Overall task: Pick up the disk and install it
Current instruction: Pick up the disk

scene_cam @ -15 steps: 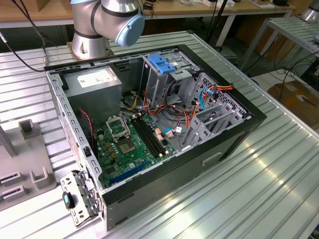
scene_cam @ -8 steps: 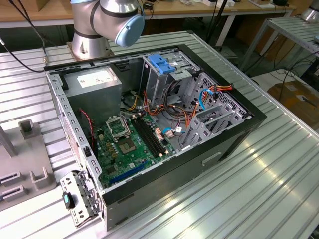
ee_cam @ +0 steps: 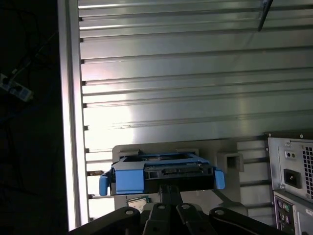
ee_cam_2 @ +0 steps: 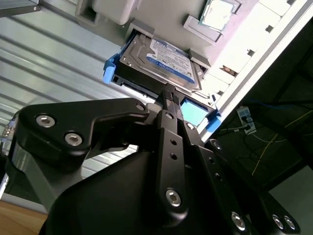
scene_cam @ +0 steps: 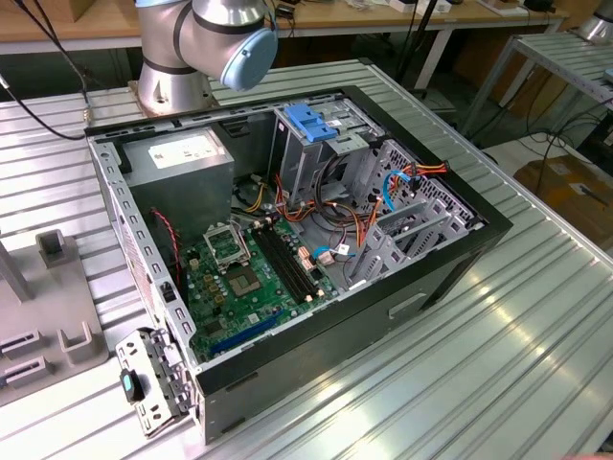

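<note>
Gleaming ribbed metal table (scene_cam: 536, 316), disk (ee_cam_2: 166, 61) in grey holder (ee_cam: 205, 147), workbenches (scene_cam: 383, 17) behind

Open computer case (scene_cam: 337, 337) lies on slatted table (scene_cam: 536, 335).

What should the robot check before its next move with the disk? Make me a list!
1. Disk standing upright in its grey holder: ok.
2. Blue rails on the disk's edges: ok.
3. Gripper at the middle of the disk's near edge, in both wrist views: ok.
4. Firm grip on the disk: cannot tell.
5. Case open, in the exterior view: ok.
6. Cables tucked clear of the cage: cannot tell.
</note>
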You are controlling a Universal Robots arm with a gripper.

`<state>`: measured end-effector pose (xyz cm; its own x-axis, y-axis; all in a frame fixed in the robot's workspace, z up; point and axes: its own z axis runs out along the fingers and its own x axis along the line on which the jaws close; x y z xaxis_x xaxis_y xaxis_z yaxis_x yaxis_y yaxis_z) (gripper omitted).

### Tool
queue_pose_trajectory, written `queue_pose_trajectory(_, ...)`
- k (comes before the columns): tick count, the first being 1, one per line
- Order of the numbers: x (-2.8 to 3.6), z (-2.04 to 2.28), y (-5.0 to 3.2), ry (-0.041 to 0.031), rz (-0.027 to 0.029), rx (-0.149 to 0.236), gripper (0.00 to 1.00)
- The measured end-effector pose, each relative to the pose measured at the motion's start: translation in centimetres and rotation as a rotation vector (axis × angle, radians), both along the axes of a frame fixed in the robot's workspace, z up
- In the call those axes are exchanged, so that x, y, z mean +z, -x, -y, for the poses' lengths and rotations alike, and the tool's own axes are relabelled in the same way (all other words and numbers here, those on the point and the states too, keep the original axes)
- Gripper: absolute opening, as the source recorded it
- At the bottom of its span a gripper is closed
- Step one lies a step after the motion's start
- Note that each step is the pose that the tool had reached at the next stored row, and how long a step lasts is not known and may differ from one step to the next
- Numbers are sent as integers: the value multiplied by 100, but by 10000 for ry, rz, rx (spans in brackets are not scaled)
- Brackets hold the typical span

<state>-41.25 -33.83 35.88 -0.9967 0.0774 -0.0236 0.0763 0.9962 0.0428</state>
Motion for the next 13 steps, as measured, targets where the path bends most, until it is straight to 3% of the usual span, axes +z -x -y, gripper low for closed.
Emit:
queue_pose_trajectory(7, -5, 0, 0, 1, 1, 6, 11)
queue_pose_trajectory(13, -6, 0, 0, 0, 1, 580, 11)
